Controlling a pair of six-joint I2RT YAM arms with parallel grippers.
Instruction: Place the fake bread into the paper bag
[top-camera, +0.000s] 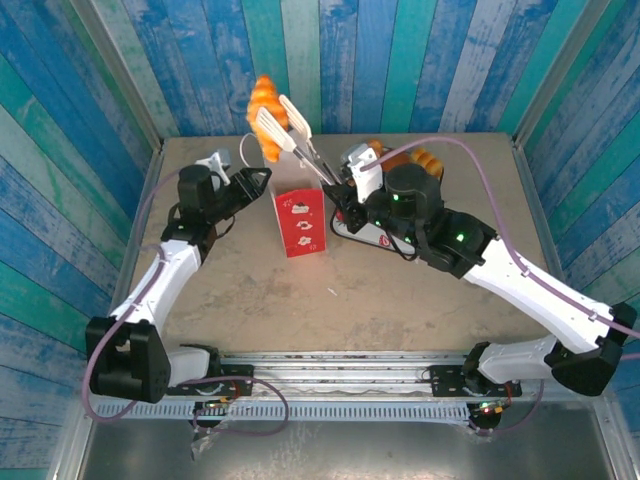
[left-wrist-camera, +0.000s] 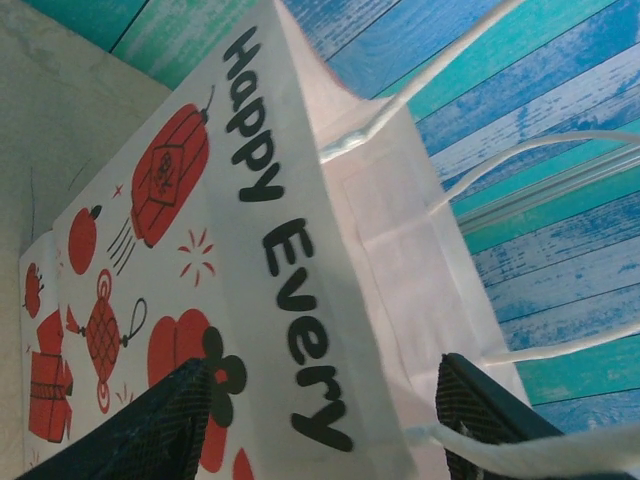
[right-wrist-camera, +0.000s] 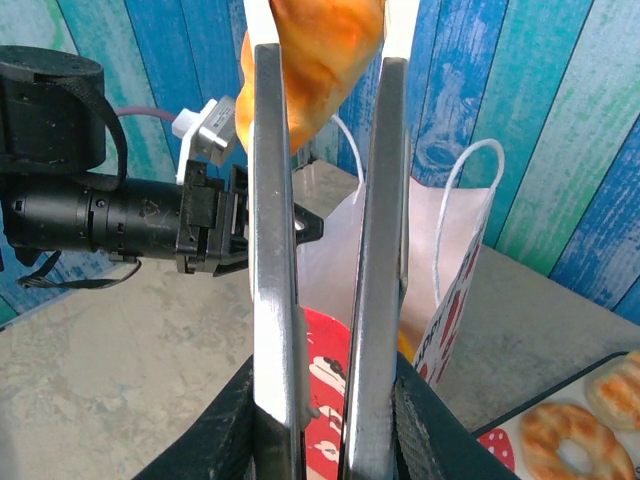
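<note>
A mottled, sandy bench (top-camera: 380, 290) stands inside walls of upright planks (top-camera: 400, 60) painted blue, teal and pale green. A white tray (right-wrist-camera: 522, 422) with red print lies flat on its right half. An aluminium rail (top-camera: 340, 362) runs along the near edge, with grey sheet metal (top-camera: 350, 450) beyond it.

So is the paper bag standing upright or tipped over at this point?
Upright. The paper bag stands on its base on the table, open mouth facing up, in both the top and right wrist views.
</note>
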